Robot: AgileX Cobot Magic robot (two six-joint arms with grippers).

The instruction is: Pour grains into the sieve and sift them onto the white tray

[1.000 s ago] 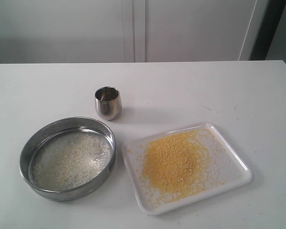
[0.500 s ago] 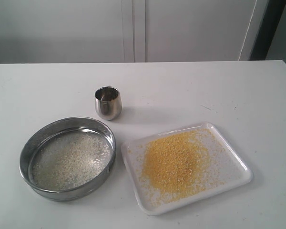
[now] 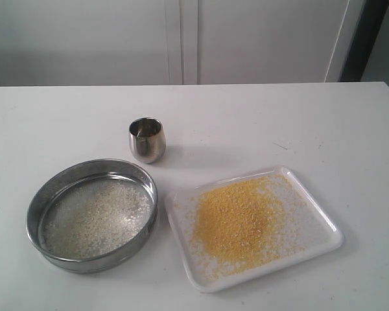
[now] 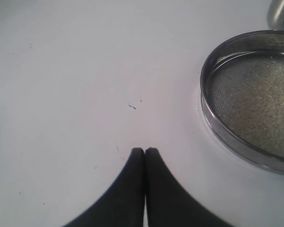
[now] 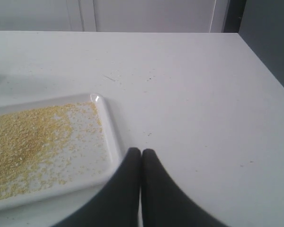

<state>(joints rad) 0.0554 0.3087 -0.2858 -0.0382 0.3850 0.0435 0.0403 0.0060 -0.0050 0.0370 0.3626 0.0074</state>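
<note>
Left gripper (image 4: 145, 150): your fingertips are pressed together with nothing between them, over bare table (image 3: 298, 123); the sieve's rim is close by.
Right gripper (image 5: 141, 151): tips likewise pinched together, holding nothing, near one edge of the white tray.
White tray (image 3: 314, 223): nearest item in your exterior view, at 3 o'clock from the sieve, just beside it with a narrow gap showing; it lies flat and skewed to the table edge.
Yellow grains (image 3: 236, 220): heaped mid-tray, thinning to loose specks toward the rim.
Sieve (image 3: 84, 264): flat on the table at 9 o'clock from the tray.
Pale grains (image 3: 94, 220): a thin whitish layer spread over the sieve's mesh.
Steel cup (image 3: 146, 139): upright, at 1 o'clock from the sieve, apart from both sieve and tray; you cannot tell its contents.
White panels (image 3: 181, 39): past the table's far edge.
</note>
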